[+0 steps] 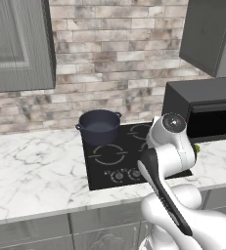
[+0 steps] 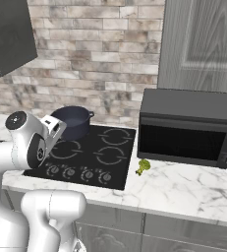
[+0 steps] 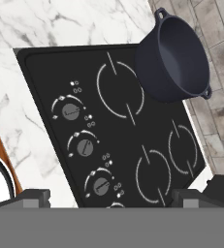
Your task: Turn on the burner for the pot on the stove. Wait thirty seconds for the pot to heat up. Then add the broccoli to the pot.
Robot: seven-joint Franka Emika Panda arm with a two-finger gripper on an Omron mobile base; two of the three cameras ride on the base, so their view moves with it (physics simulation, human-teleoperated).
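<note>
pot (image 3: 176, 55) on stove (image 3: 133, 140), knobs (image 3: 85, 147) marked with small burner diagrams

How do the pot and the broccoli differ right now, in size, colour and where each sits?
Size: the pot is far bigger than the small broccoli.
Colour: the pot is dark blue-grey; the broccoli is green to yellow-green.
Place: the pot stands upright on the stove's rear left ring; the broccoli lies on the marble counter between stove and microwave.
Shared: both sit untouched, away from the arm.
</note>
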